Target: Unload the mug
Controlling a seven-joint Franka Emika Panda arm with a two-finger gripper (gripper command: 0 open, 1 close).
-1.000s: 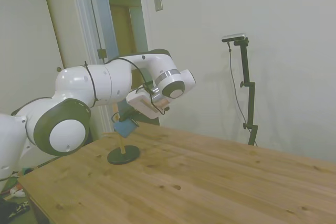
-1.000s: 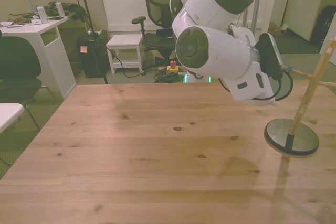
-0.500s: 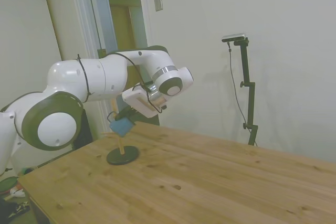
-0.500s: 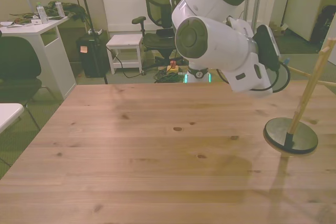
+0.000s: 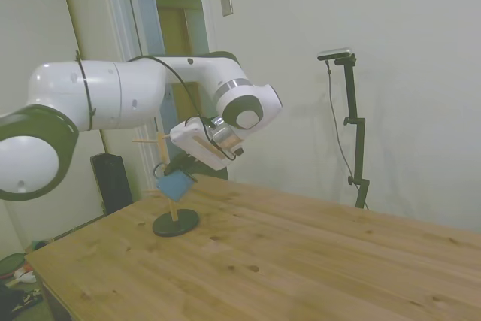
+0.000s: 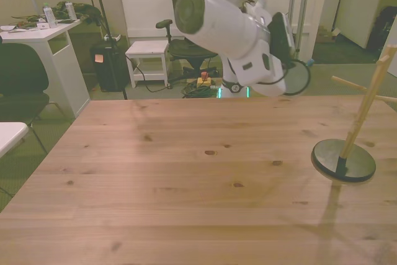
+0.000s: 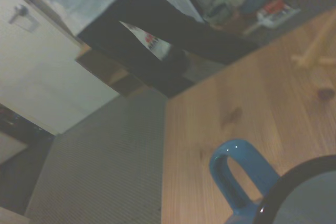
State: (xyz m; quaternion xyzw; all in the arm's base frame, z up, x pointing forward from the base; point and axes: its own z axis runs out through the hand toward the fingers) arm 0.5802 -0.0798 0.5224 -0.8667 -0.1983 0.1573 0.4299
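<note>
Jaws of the gripper appear clamped on the mug in the side view, holding it in the air beside the peg stand, above the desk near its corner. From the front, the wrist hides part of the mug and the stand sits well apart toward the front view's right. Close up, the mug's loop handle juts out over bare wood, so the coming move is probably sideways and down.

Blue mug close up with dark rim and loop handle, above wooden table, pale wooden peg near the edge, grey carpet beyond.
</note>
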